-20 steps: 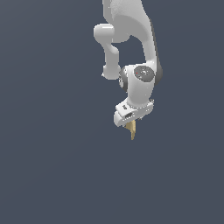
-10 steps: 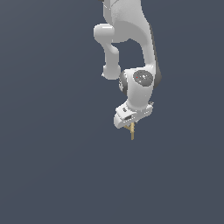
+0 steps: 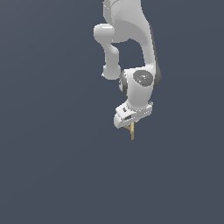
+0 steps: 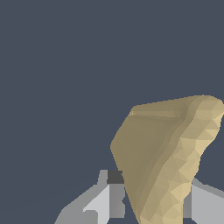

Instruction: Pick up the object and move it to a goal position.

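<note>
The object (image 3: 132,131) is a small tan-yellow piece whose thin pointed end hangs below the white gripper (image 3: 130,126) in the exterior view. In the wrist view the object (image 4: 166,162) fills much of the picture, faceted and tan, with a grey finger (image 4: 105,201) on one side and the other finger (image 4: 205,203) on the opposite side pressed against it. The gripper is shut on the object, which hangs in the air. Its upper part is hidden inside the hand in the exterior view.
The white arm (image 3: 140,57) reaches down from the top of the exterior view. A plain dark grey-blue backdrop (image 3: 52,166) lies all around.
The gripper with the object has stayed in about the same place in the exterior view, but the wrist has turned, so less of the object shows below the hand.
</note>
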Motion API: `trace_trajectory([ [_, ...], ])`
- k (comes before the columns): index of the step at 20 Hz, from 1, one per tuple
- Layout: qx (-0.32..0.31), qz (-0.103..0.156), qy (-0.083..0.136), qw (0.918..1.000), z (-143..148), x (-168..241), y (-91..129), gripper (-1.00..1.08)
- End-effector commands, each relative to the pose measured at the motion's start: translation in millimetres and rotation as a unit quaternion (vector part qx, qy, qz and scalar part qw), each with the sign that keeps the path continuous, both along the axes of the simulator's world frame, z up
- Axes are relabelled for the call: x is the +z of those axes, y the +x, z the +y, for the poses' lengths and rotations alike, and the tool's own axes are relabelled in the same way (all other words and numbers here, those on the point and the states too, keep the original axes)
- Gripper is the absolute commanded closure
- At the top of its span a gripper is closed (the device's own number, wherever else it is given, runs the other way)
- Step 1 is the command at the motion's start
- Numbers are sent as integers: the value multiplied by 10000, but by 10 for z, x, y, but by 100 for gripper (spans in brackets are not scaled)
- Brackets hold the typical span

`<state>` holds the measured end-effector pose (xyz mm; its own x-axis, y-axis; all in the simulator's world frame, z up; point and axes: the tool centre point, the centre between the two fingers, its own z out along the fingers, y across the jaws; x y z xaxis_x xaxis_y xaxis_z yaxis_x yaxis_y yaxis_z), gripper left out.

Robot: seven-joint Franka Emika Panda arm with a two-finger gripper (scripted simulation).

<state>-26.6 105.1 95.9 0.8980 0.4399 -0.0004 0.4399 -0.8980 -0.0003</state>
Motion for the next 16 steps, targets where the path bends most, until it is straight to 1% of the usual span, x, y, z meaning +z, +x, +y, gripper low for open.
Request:
trace_trajectory([
  [1, -1, -3, 0, 10000, -10, 27, -9, 108],
  [9, -1, -3, 0, 10000, -104, 295, -127, 108],
  [16, -1, -3, 0, 10000, -265, 762, -330, 108],
])
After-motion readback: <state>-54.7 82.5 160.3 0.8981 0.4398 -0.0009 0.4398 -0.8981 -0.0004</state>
